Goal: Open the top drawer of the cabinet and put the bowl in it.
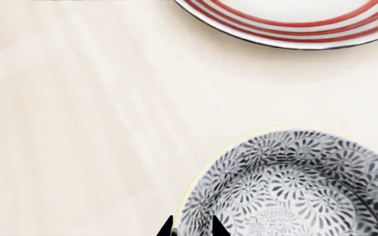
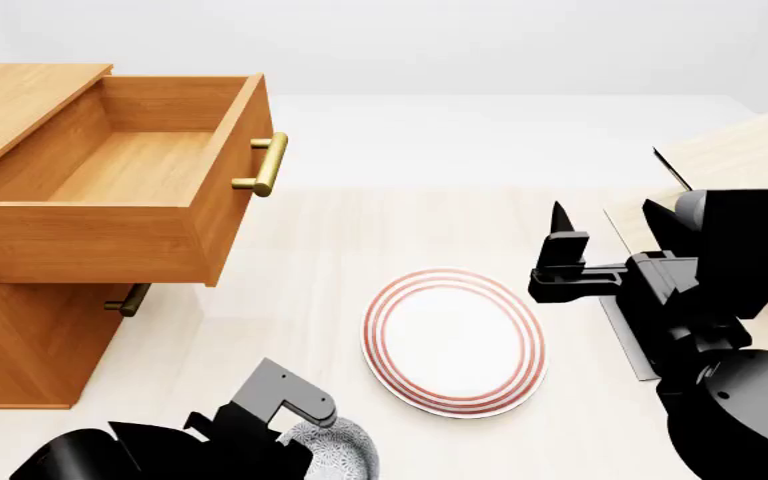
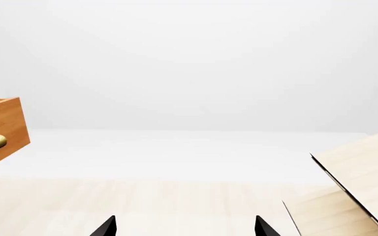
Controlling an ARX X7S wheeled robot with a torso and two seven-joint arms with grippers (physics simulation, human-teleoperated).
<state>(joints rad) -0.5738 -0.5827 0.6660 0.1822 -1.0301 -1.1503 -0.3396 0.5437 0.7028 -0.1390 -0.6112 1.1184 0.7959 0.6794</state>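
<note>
The top drawer (image 2: 131, 170) of the cabinet (image 2: 11, 340) stands pulled out and empty, its brass handle (image 2: 264, 165) facing right. The patterned grey-white bowl (image 1: 294, 187) is at the bottom of the head view (image 2: 341, 455), beside the plate. My left gripper (image 1: 192, 227) straddles the bowl's rim, one fingertip outside and one inside, with a narrow gap, not yet shut on it. My right gripper (image 3: 185, 227) is open and empty; in the head view (image 2: 607, 225) it hovers right of the plate, fingers pointing away.
A white plate with red rings (image 2: 454, 340) lies on the pale table between the arms, close to the bowl (image 1: 294, 22). A pale tilted wooden rack (image 2: 744, 160) stands at the right. A lower drawer's handle (image 2: 128, 300) shows under the open drawer.
</note>
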